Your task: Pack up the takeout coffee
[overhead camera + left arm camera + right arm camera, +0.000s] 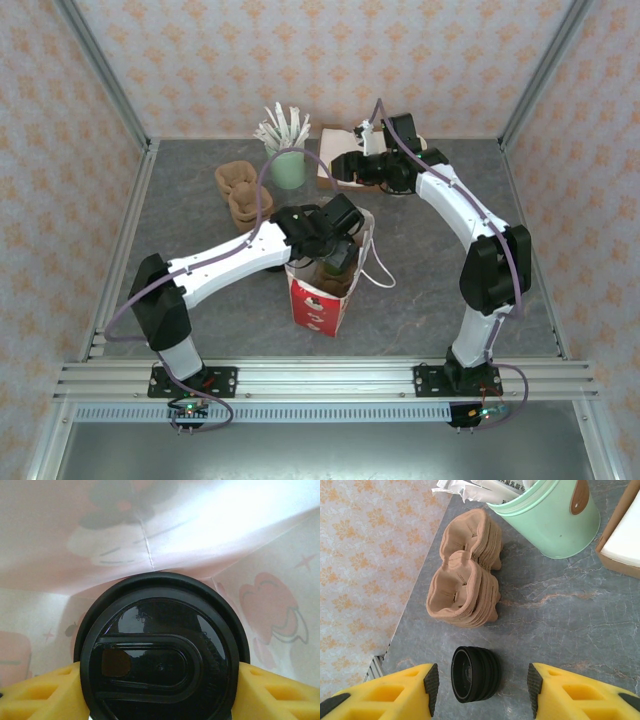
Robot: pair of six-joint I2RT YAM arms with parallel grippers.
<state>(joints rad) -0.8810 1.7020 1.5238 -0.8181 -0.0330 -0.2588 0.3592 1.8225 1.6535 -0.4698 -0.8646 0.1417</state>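
Takeout coffee (159, 645) (left end effector (160, 700) clamped) hugs bag (210, 525) wall.

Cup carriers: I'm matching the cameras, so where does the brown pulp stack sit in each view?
Top external: cup carriers back left, just left of the green tub.
Right wrist: upper centre, also left of the green tub, beyond the black lids.
Left wrist: faces the takeout coffee inside the bag.
Shared landmark: the green tub.

Clamping the takeout coffee (160, 655) at its black lid between yellow fingers (35, 697), holding it inside a pink-printed bag (210, 525).
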